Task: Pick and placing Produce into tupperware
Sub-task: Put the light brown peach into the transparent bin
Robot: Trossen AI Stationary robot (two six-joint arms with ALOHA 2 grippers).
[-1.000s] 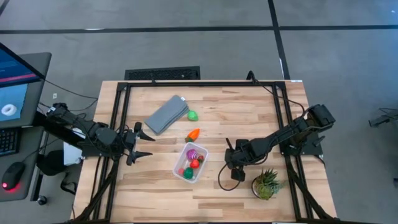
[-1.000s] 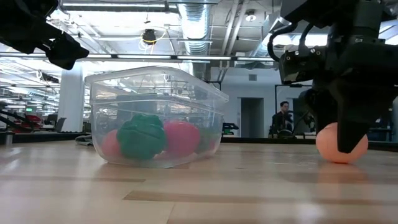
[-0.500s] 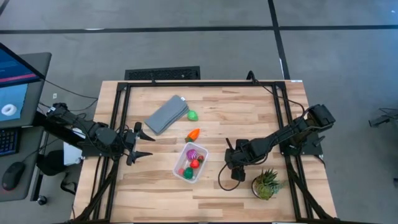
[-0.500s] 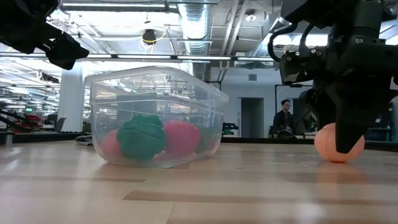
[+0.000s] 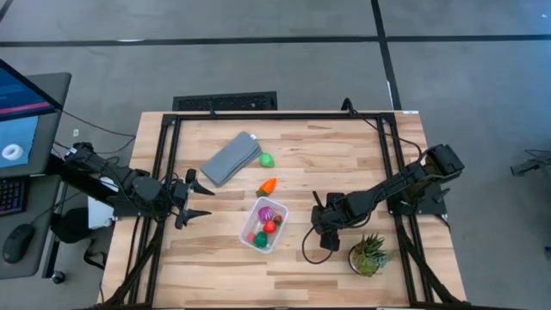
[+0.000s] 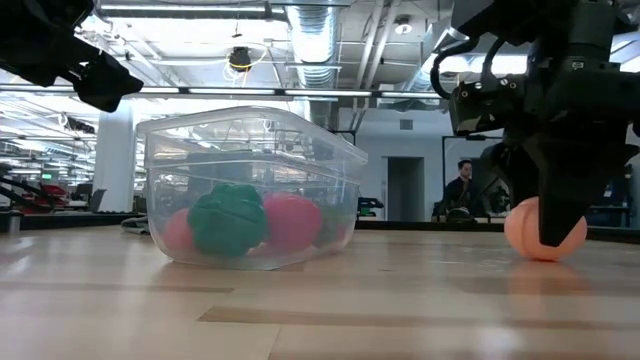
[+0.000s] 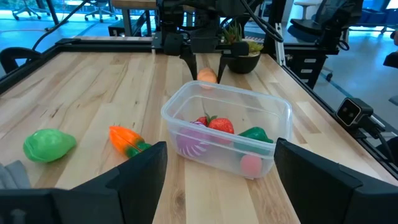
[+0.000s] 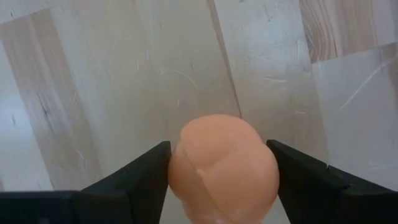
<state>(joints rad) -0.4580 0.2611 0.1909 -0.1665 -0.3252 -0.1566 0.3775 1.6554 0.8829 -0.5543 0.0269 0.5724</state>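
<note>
The clear tupperware (image 5: 264, 224) (image 6: 250, 130) (image 7: 273, 112) stands mid-table with a purple piece, a strawberry (image 7: 221, 124), a dark green piece (image 6: 228, 220) and a pink ball inside. An orange carrot (image 5: 268, 185) (image 7: 127, 138) and a light green piece (image 5: 266, 159) (image 7: 48, 144) lie on the wood beyond it. My right gripper (image 5: 320, 231) (image 8: 217, 168) points down over a peach-orange ball (image 8: 222, 165) (image 6: 530, 235) right of the tupperware. My left gripper (image 5: 205, 198) (image 7: 221, 186) hovers open at the table's left. My right gripper has the peach-orange ball between its two fingers, one finger (image 8: 149, 171) against each side (image 8: 177, 168) of the ball. The fingers come from above, pointing down. The ball's underside (image 6: 540, 255) rests on the table.
A folded grey cloth (image 5: 231, 158) lies toward the far left, next to the light green piece. A spiky potted plant (image 5: 370, 254) (image 7: 242, 59) stands close to the right gripper, toward the near right corner. Bare wood shows near the table's near edge.
</note>
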